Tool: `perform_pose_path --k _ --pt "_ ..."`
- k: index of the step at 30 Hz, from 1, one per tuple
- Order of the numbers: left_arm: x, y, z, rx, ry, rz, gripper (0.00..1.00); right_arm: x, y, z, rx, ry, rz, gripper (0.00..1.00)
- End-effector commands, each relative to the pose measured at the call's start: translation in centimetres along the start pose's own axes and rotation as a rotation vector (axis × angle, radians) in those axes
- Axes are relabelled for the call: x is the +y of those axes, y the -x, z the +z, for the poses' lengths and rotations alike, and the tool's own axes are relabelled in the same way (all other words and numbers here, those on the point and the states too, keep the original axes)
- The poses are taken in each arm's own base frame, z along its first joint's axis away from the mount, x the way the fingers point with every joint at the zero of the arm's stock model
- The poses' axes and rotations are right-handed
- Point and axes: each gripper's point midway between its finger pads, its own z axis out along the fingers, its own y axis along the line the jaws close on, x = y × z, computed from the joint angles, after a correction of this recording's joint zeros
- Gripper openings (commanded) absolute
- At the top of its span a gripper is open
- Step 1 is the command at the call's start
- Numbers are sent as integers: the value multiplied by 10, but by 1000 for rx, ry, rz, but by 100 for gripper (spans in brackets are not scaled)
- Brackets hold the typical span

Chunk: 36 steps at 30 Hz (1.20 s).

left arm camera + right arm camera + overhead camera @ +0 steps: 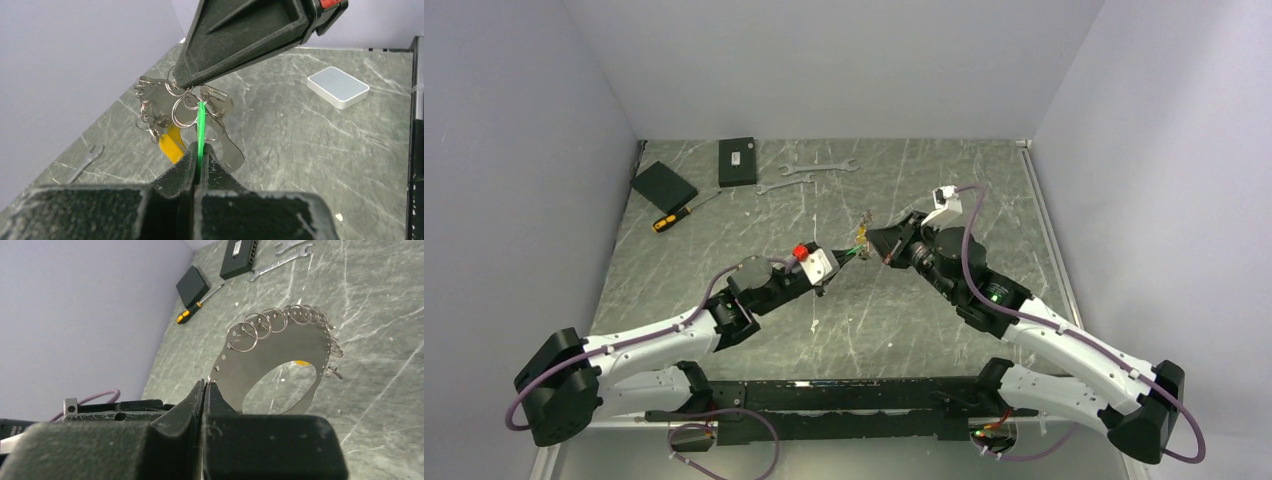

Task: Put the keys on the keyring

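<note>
The keyring (270, 352) is a flat silvery plate with a large oval hole and several split rings along its edge. It is held up above the table, and my right gripper (206, 383) is shut on its edge. My left gripper (201, 150) is shut on the bright green tag (201, 125) of the keys, which shows edge-on. The tag's upper end reaches in among the split rings (182, 107). The metal keys are hard to tell apart from those rings. A yellow tag (171, 143) hangs behind. In the top view the left gripper (848, 254) and right gripper (879, 241) meet at mid-table.
At the back left lie a black box (737, 161), a black pad (663, 185), a screwdriver (679, 213) and two wrenches (819, 168). A white box (338, 87) lies on the table beyond the grippers. Grey walls enclose three sides.
</note>
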Motion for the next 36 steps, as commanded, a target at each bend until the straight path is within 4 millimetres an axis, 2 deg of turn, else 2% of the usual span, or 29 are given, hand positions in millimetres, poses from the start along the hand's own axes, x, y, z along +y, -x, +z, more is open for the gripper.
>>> perform_pose_path --k 1,5,14,16,24,36 --pt "2 -2 -6 25 -13 33 0 14 33 -10 -71 41 -68 0" --pt "7 -10 -9 65 11 63 0 23 33 -20 -53 107 -138 0" --pt "15 -33 -12 142 35 124 0 43 20 -41 54 265 -236 0" --pt "16 -30 -10 127 36 132 0 46 16 -43 80 285 -253 0" --pt "14 -21 -8 103 6 175 0 30 2 -36 156 231 -296 0" --pt "17 -17 -19 133 2 206 0 30 -15 -28 275 261 -398 0"
